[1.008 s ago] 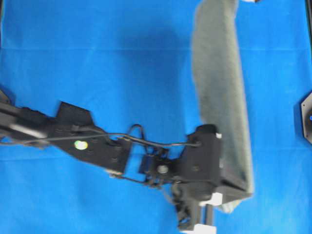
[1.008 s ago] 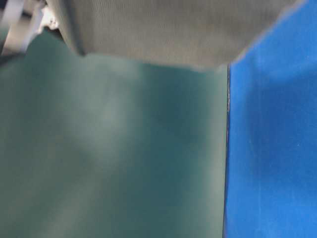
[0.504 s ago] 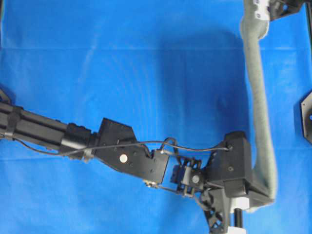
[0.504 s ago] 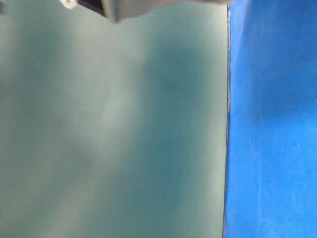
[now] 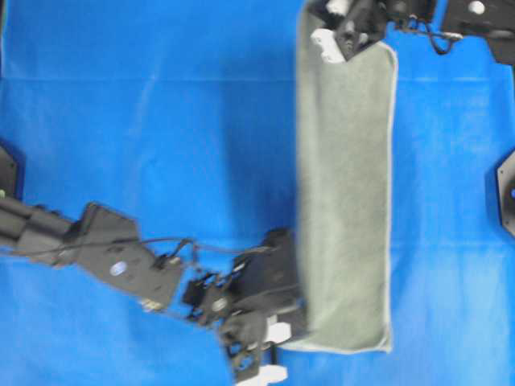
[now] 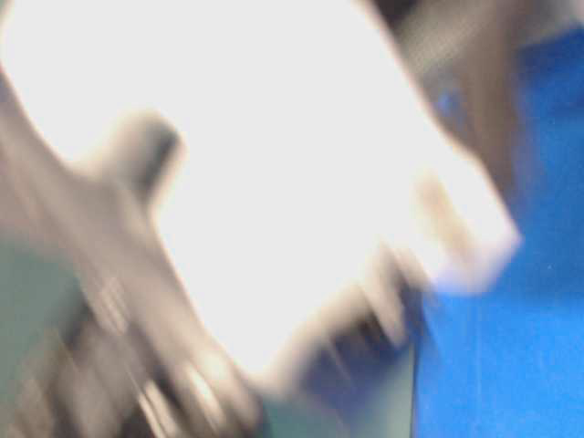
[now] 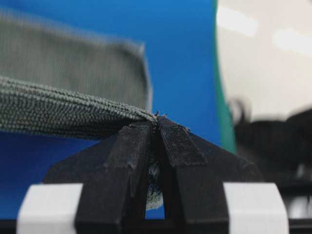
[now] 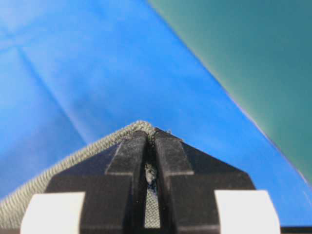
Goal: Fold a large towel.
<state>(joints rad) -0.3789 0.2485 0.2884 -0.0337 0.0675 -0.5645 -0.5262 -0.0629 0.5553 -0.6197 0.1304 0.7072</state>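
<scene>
The towel (image 5: 346, 185) is a long grey-green band with a pale edge, running from the far side to the near side of the blue covering, right of centre. My left gripper (image 5: 302, 320) is shut on its near left corner. In the left wrist view the fingertips (image 7: 139, 134) pinch the towel (image 7: 63, 109), which stretches away to the left. My right gripper (image 5: 348, 40) is shut on the far left corner. The right wrist view shows its gripper (image 8: 150, 135) clamped on the towel's edge (image 8: 73, 161). The table-level view is a pale blur.
The blue table covering (image 5: 161, 121) fills the table. A black mount (image 5: 505, 201) sits at the right edge, and the right arm (image 5: 475, 12) crosses the far right corner. A green surface (image 8: 253, 48) lies beyond the covering's edge.
Both grippers have swung left with the towel. It showed as a thin edge-on strip half a second ago and now shows as a broad flat band. Something pale now fills the table-level view.
</scene>
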